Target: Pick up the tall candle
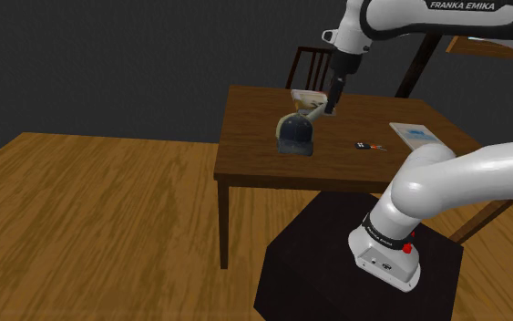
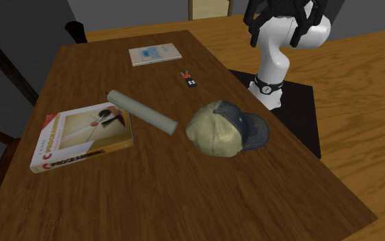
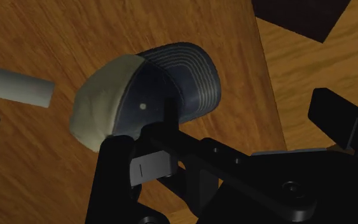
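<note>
- On the wooden table [image 2: 184, 198], the tall candle [image 2: 143, 113] lay flat on its side, not upright; it looked like a plain grey-green cylinder
- it sat between a book [image 2: 81, 137] and a baseball cap [image 2: 226, 129]; one end ran right along the book's corner, the other stopped just beside the cap's tan crown; couldn't tell if it actually touched either one
- the cap had a tan back with a dark blue brim and front; from the wrist view the cap [image 3: 145, 95] was pretty much straight ahead of the hand, and the candle [image 3: 15, 86] was off to one side of it
- the gripper [image 1: 331, 109] hung over the table near the cap, pointing down, and wasn't touching the candle; honestly couldn't tell whether it was spread apart or closed together
- further along the table were a small black key fob [image 2: 189, 79] and a thin pale booklet [image 2: 155, 54], both well apart from the candle
- a wooden chair [image 1: 307, 66] stood behind the table in the shoulder view; the arm's black stand [image 1: 318, 264] sat on the wooden floor [image 1: 90, 210]
</note>
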Action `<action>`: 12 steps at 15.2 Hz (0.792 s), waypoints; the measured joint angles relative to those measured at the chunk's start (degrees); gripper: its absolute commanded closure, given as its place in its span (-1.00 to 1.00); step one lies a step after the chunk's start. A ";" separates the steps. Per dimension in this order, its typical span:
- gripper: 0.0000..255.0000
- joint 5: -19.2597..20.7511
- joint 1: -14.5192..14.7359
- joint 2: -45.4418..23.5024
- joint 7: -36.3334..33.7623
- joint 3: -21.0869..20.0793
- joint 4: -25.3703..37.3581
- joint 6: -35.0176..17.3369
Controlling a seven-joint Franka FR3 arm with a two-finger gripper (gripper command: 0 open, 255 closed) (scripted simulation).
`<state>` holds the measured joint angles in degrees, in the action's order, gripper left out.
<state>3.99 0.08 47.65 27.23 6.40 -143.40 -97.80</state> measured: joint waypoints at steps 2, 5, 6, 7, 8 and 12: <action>-1.00 2.68 0.18 -0.66 5.43 2.57 -0.91 -1.35; -1.00 7.12 0.13 -1.71 14.00 6.99 -2.69 -4.16; -1.00 8.52 0.21 -2.75 16.90 8.51 -2.37 -4.97; -1.00 9.80 0.41 -4.05 19.61 9.95 -2.23 -6.21; -1.00 11.14 0.56 -5.57 22.45 11.59 -1.95 -7.62; -1.00 15.79 1.27 -10.07 33.41 17.34 -1.07 -12.22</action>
<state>19.78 1.35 37.59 60.64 23.75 -144.47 -110.02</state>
